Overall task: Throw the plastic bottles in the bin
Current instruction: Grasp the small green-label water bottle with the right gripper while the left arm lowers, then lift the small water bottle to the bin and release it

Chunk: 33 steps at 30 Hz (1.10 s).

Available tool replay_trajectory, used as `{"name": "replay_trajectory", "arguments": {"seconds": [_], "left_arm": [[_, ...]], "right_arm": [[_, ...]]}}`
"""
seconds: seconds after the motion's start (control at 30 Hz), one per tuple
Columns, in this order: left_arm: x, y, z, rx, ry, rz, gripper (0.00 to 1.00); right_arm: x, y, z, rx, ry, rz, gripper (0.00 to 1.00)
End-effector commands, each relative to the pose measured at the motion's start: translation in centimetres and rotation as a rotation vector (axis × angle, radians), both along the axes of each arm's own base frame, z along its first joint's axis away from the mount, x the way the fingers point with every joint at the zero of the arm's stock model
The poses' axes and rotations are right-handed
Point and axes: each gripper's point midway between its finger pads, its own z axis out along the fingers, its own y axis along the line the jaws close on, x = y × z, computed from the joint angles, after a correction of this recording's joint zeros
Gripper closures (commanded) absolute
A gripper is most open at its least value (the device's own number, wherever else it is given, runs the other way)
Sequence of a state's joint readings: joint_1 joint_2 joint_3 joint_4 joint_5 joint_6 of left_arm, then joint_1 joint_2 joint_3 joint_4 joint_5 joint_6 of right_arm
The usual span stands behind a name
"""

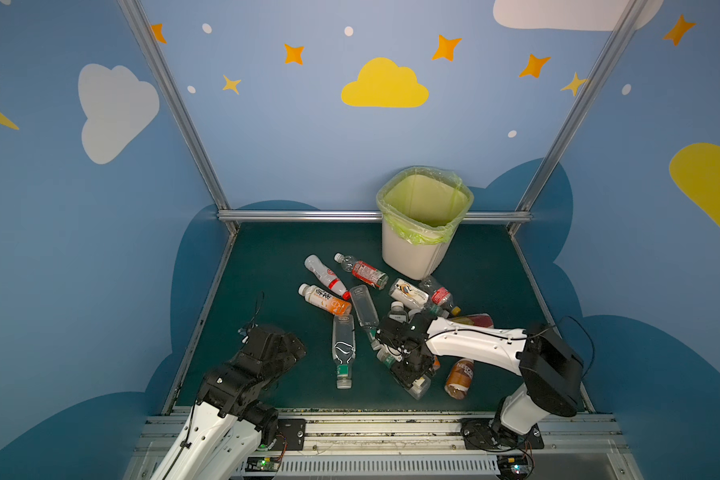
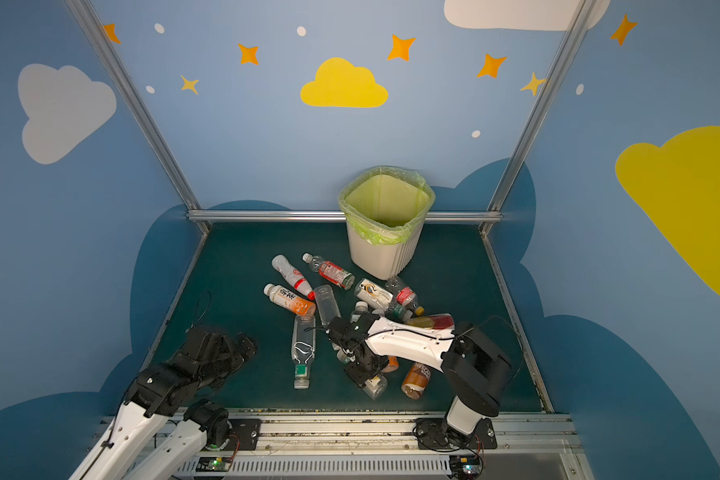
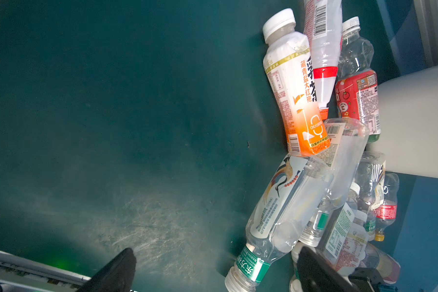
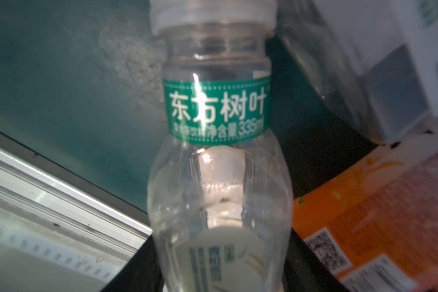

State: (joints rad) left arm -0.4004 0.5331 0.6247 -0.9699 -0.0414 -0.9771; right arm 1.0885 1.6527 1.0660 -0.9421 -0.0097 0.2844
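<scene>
Closest to the lens, in the right wrist view, lies a clear bottle [image 4: 218, 177] with a green neck band and a pale cap, filling the middle of the picture. Dark fingers [image 4: 304, 265] of the right gripper [image 1: 411, 374] flank its body (the edges are blurred, so I cannot tell whether the jaws already pinch it or only stand beside it). Both top views show this gripper low over the near end of the pile. The bottle lies under it on the dark green table [image 1: 267, 270], beside a brown-labelled bottle [image 1: 459, 376].

The left gripper [image 3: 216, 252] hangs at the left side of the table, jaws wide apart and nothing held. The neck of another green-banded bottle [image 3: 283, 215] lies near one fingertip.

The plastic bottles [image 1: 364, 305], about a dozen that can be counted, lie on their sides in a loose heap across the middle of the table, several touching or crossing. The bin [image 1: 408, 253] stands upright at the far side, just behind the heap, lined with a yellow-green bag. No bottle shows inside it, though its bottom is out of sight.

Judged from this, the task is at its start. Nothing appears binned, and every visible bottle is left to be lifted and dropped over the rim.
</scene>
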Motion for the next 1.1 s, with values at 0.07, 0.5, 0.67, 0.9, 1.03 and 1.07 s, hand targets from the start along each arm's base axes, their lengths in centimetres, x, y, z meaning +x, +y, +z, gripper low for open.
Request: {"name": "replay_trajectory", "arguments": {"seconds": [0.07,0.5,0.67,0.9,1.03,1.07], "left_arm": [[-0.9,0.8,-0.6,0.036,0.026,0.009,0.00],[0.6,0.2,1.7,0.060,0.003,-0.030,0.00],[2.2,-0.5,3.1,0.081,-0.003,-0.073,0.00],[3.4,-1.6,4.3,0.074,0.000,-0.109,0.00],[2.7,-1.8,4.5,0.051,-0.011,-0.107,0.00],[2.4,-1.9,4.4,0.044,-0.017,-0.113,0.00]], "right_arm": [[0.1,0.7,1.0,0.024,-0.013,-0.012,0.47],[8.1,3.2,21.1,0.384,-0.491,-0.052,0.46],[17.7,2.7,33.8,0.555,-0.828,-0.122,0.46],[31.3,-2.2,42.0,0.526,-1.153,-0.376,0.09],[32.0,-6.5,43.2,0.531,-1.180,-0.525,0.07],[31.6,-7.4,43.0,0.547,-1.177,-0.548,0.07]]}}
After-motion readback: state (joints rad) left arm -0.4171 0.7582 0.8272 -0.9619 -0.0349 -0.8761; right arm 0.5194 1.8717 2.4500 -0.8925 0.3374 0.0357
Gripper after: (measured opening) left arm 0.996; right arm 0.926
